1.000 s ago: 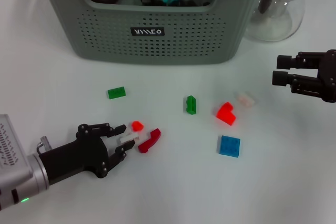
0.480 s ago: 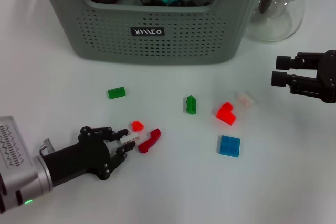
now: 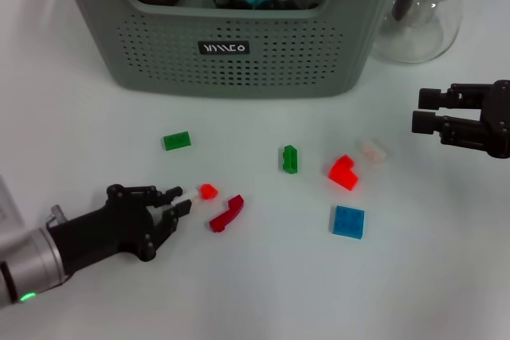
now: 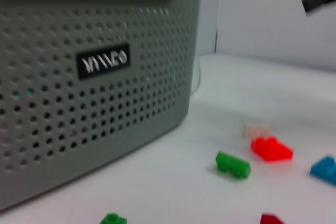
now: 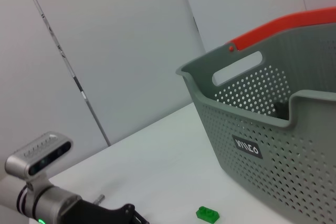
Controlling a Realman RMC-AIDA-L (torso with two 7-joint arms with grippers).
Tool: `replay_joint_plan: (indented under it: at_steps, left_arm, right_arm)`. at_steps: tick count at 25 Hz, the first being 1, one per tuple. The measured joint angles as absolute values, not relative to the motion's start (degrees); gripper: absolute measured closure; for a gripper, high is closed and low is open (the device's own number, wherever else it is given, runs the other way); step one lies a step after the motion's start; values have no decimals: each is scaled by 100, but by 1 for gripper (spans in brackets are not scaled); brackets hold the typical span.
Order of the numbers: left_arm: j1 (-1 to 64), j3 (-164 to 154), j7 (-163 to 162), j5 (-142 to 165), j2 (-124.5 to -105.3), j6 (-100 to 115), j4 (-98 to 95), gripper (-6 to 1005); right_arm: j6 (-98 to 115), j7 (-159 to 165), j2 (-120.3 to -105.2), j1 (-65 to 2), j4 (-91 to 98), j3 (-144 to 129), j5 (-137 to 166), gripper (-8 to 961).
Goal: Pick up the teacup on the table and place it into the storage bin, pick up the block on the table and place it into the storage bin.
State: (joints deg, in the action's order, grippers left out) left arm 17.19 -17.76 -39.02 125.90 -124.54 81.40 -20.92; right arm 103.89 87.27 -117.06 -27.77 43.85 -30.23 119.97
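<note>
head view shows the left pincer (image 3: 177, 201) low over the tabletop (image 3: 263, 292), its dark fingers a little apart and with a small white block between them, the tips just beside a small orange-red block (image 3: 208, 191) and near a dark red curved block (image 3: 226, 213). i judge the step in hand is the picking of a block, since teaware already sits inside the storage bin (image 3: 231, 53) at the far side of the tabletop; whether a teacup is among it i cannot tell. the next move seems to call for closing on the white block, lifting, and carrying it over the near wall of the storage bin. this block is small and low, so the grip must be exact. farther out lie a green block (image 3: 177, 141), another green block on its edge (image 3: 289, 159), a bright red block (image 3: 343, 172) with a pale block (image 3: 371, 150) near it, and a blue block (image 3: 348, 222). the flat green block lies roughly between the left pincer and the storage bin, but a lifted carry should pass over it. a clear glass pitcher (image 3: 422, 13) stands just beside the storage bin on the right side. the right pincer (image 3: 426, 110) hangs apart at the right edge, fingers apart, holding nothing.
</note>
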Motion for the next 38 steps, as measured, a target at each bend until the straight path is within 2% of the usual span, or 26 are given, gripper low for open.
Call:
replay_joint_plan:
  at_steps: [2,8,12,16,18,21,24,26,30,38]
  left_arm:
    - [1688,-1764,-4204,12579,-12441,8465,-2270,832]
    - [1690,-1372,-4986,12518,-12338,10362,-2941,813]
    - [2051,-771,-5898,11839,-12188,11742,-3182,800]
    - [2791,-711,-7235,11014,-12068,11608,-3592,788]
    - [3355,-765,-7964,10967,-11961,11170,-3889,781]
    - [4118,-1365,-9053,10996,-11709,10110,-4154,772]
    - [4856,-3059,-10419,11015,-11361,8358,-4278,762]
    - [5003,-3501,-10708,11048,-11317,7844,-4302,756]
    - [5508,-4961,-11433,11557,-11347,6035,-4264,743]
    - [5906,-6188,-12259,13478,-11923,4228,-4094,718]
  right_arm:
    - [10390,8727,-11701,-2777,4385,-3023,11998,453]
    - [10389,8728,-11691,-2790,4385,-3024,11998,453]
    - [10367,8728,-11695,-2844,4386,-3023,11998,453]
    - [10341,8726,-11719,-2902,4397,-3030,12009,453]
    - [10328,8727,-11721,-2951,4383,-3032,12044,454]
    - [10318,8725,-11724,-2996,4375,-3035,12060,454]
    - [10319,8711,-11729,-3008,4374,-3044,12062,454]
    - [10318,8706,-11731,-3012,4372,-3050,12064,454]
    - [10319,8696,-11744,-3014,4344,-3051,12067,454]
    - [10316,8676,-11751,-3041,4324,-3042,12038,453]
